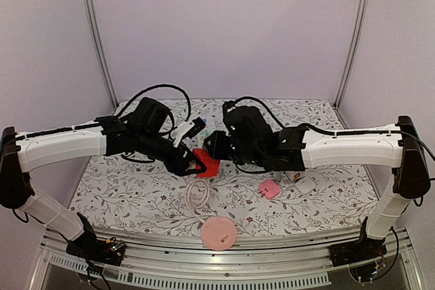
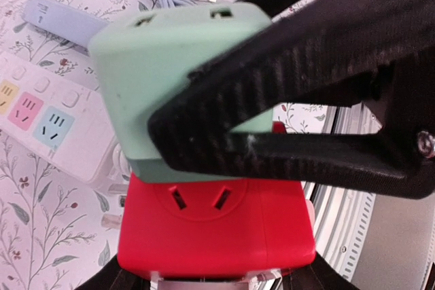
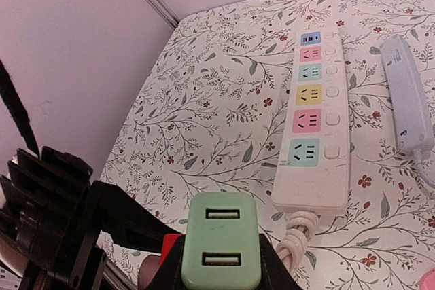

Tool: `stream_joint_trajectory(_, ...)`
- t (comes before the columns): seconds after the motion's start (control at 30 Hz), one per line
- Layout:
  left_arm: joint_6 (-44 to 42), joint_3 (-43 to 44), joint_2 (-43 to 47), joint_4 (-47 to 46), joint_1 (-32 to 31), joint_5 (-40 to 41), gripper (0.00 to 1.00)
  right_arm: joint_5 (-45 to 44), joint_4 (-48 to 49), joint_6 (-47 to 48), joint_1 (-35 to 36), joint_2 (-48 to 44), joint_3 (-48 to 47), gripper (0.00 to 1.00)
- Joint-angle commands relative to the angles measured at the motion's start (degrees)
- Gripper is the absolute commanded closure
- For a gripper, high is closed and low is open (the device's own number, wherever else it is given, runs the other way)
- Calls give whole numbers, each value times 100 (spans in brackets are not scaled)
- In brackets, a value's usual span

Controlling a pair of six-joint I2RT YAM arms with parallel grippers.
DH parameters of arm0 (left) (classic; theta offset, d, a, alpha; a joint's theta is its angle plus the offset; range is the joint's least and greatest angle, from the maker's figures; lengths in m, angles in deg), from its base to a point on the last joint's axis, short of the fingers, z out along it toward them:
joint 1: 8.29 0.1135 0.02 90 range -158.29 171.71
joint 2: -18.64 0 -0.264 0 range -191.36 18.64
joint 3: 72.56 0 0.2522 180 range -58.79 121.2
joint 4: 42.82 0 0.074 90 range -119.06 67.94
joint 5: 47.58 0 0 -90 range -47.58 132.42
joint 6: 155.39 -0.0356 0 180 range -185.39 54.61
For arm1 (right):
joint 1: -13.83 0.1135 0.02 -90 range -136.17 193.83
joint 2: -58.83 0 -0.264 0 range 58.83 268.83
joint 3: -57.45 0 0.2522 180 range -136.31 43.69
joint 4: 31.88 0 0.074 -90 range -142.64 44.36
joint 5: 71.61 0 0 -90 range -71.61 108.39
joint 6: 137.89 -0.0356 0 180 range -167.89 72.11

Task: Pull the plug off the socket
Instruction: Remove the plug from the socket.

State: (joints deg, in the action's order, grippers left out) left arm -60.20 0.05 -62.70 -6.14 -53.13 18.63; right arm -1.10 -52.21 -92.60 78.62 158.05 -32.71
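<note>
1. Green plug [image 2: 170,79], left wrist view: it is seated on the red socket cube [image 2: 217,229], their faces touching with no gap showing. The left gripper [image 2: 214,278] pinches the cube from both sides at the bottom of the view, probably to anchor it. A black finger [image 2: 285,147] from the other arm lies across the plug's side.
2. Right wrist view: the right gripper [image 3: 221,266] clamps the plug between its 2 fingers, with the 2 USB ports facing the camera. That hold would let a pull run straight away from the cube. A white power strip [image 3: 314,120] lies well apart on the floral surface [image 3: 217,120].
3. Top view: both grippers meet over the middle of the surface, with the cube's red showing between them. The plug itself is hidden there. It looks not yet pulled off.
</note>
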Motion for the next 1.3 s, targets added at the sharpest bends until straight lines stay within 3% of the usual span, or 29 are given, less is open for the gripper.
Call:
stream_joint_trajectory(0.0,-200,199,101,-362,24,-258,66,-471,-22,475,200,-251,69,100)
stream_joint_trajectory(0.47,281,144,-12,-746,488,-1039,67,-806,277,907,466,-210,134,100)
stream_joint_trajectory(0.9,42,153,9,-603,494,-782,68,-1144,-17,573,366,-183,81,100)
stream_joint_trajectory(1.27,-299,156,159,-393,346,-285,68,-292,-136,-440,-107,24,225,100)
